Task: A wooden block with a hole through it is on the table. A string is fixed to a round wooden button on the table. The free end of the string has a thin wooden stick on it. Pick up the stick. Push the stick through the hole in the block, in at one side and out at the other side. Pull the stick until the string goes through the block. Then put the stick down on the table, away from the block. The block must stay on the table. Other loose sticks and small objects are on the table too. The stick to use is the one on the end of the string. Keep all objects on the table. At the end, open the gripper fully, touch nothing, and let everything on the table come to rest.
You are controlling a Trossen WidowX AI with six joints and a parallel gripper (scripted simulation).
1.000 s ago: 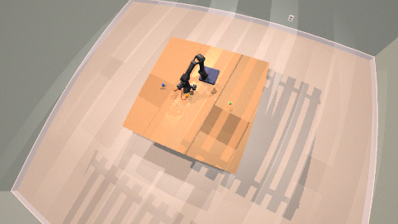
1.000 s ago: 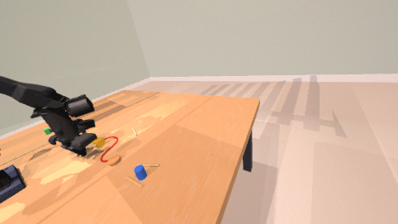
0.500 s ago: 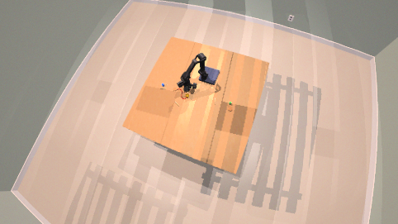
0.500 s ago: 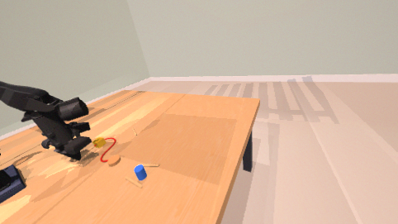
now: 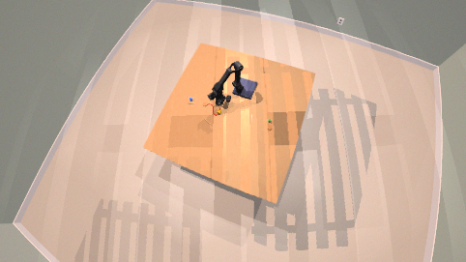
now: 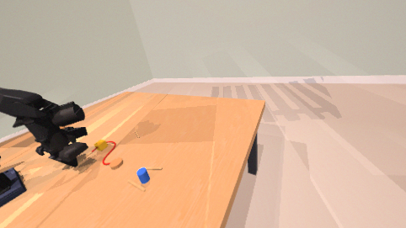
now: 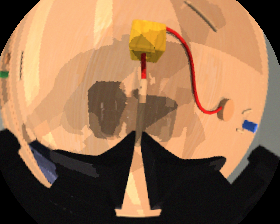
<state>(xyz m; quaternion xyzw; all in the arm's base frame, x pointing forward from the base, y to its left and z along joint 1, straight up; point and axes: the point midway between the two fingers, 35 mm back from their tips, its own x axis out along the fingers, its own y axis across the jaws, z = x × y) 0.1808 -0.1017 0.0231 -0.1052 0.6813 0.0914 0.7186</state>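
The yellow wooden block sits on the table just ahead of my gripper. The red string runs from the round wooden button in an arc to the block's far side. It comes out of the block's near side as a short straight piece toward my fingers. The gripper is low over the table and shut on the thin stick at the string's end. Most of the stick is in plain view ahead of the fingers.
A blue cylinder stands beyond the button, with loose sticks beside it. Another thin stick lies farther back. A small green object sits off to one side. The arm's dark blue base is behind the gripper.
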